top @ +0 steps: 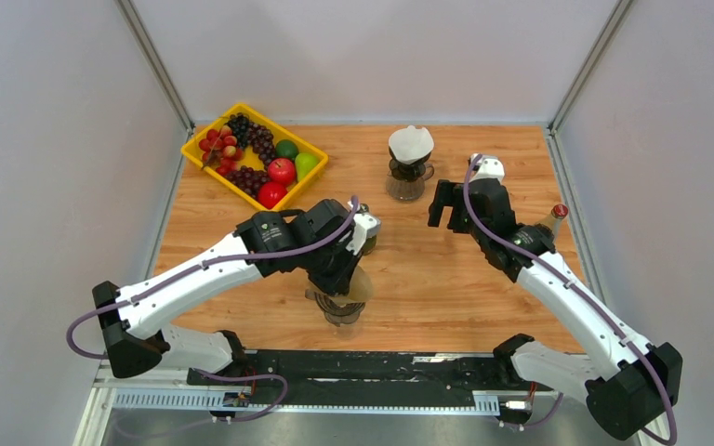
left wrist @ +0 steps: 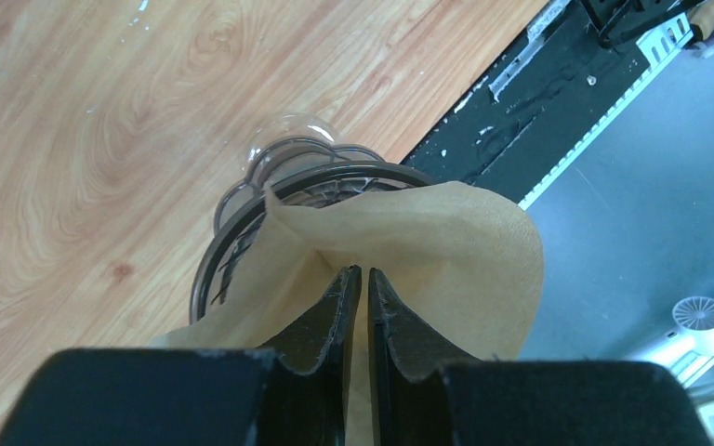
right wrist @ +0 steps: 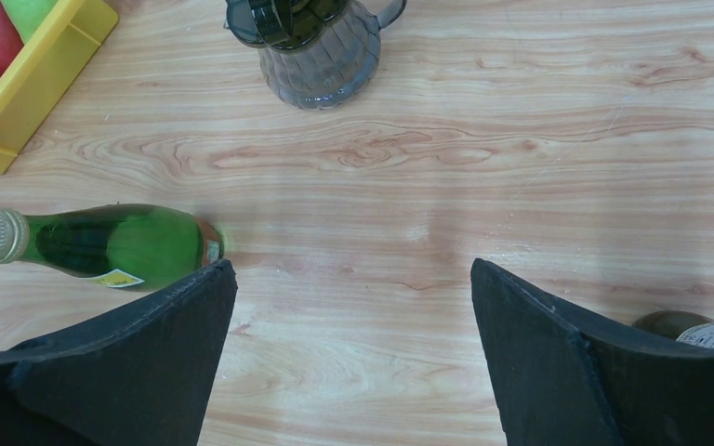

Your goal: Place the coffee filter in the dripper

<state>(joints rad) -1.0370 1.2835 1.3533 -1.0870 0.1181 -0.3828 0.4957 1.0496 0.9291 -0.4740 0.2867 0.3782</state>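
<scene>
Currently the left gripper point(left wrist: 363, 275) pinches the coffee filter point(left wrist: 446, 243), crumpled over the dripper point(left wrist: 288, 163); seating and release remain. Beyond the dripper, the right gripper point(right wrist: 351, 271) gapes wide.

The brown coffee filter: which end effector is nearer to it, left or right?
Left. The left end effector is pinching the brown coffee filter over the near dripper. The right end effector hangs open farther back, near the other dripper.
</scene>
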